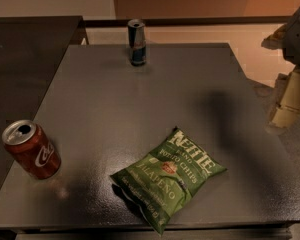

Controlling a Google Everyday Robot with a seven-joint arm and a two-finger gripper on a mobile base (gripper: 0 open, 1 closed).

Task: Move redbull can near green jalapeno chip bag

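Three things are sitting on the dark grey matte bench (115, 99), well apart from one another. The slim, tall, dark blue and silver redbull can (137, 42) is standing upright at about 12 o'clock, close to the far edge and a little left of centre, with its long axis vertical. The crinkly green jalapeno chip bag (170, 179) with white lettering is lying flat at about 5 o'clock, near the front edge and slanting diagonally.

The cream-coloured robot arm (290, 101) is hanging at 3 o'clock, out beyond the right edge of the bench, with the jaws at its lower tip and nothing between them that can be seen. They are fully open.

From the jaws the redbull can is lying toward 10 o'clock, far across the bench, so the task is looking barely begun. The coming move is probably calling for a long reach up and left to take the can from the side. From the can, the chip bag is lying toward 5 o'clock.

The wider red cola can (31, 149) is standing, leaning slightly, at 8 o'clock near the left edge, off both paths. Nothing is standing between the jaws and the redbull can, or between that can and the bag.
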